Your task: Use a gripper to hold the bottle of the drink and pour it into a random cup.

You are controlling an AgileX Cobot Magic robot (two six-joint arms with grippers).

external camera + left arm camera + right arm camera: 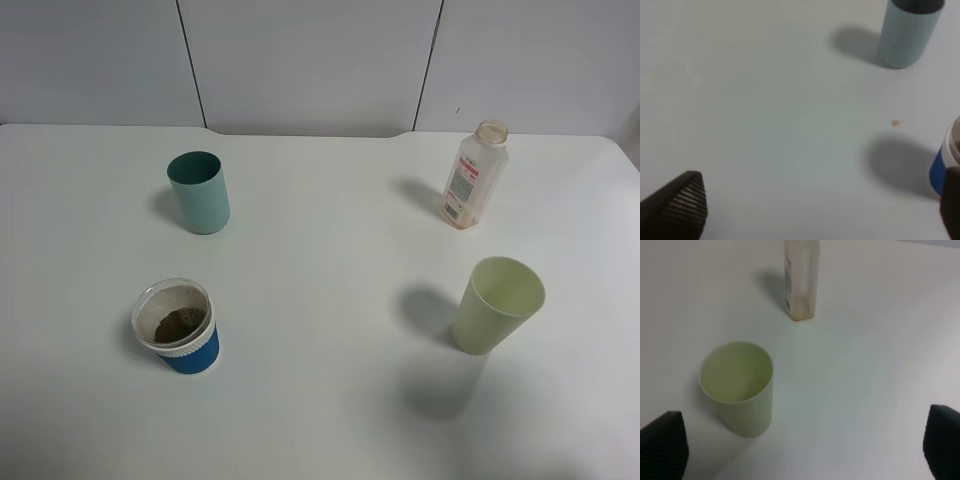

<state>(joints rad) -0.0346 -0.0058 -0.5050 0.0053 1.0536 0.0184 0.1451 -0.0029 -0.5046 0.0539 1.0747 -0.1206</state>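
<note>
The bottle of the drink point(474, 175) stands upright and uncapped at the back right of the white table; it also shows in the right wrist view point(801, 280). The blue cup point(178, 327) with its brown-stained inside stands at the front left, and its edge shows in the left wrist view point(945, 162). Neither arm appears in the exterior high view. My left gripper point(815, 210) is open and empty above the table beside the blue cup. My right gripper point(802, 450) is open and empty, with the bottle some way beyond it.
A teal tumbler point(199, 192) stands at the back left, also in the left wrist view point(907, 32). A pale yellow-green cup point(496, 305) stands at the front right, close to my right gripper in its wrist view point(738, 387). A small brown drop point(895, 123) lies on the table.
</note>
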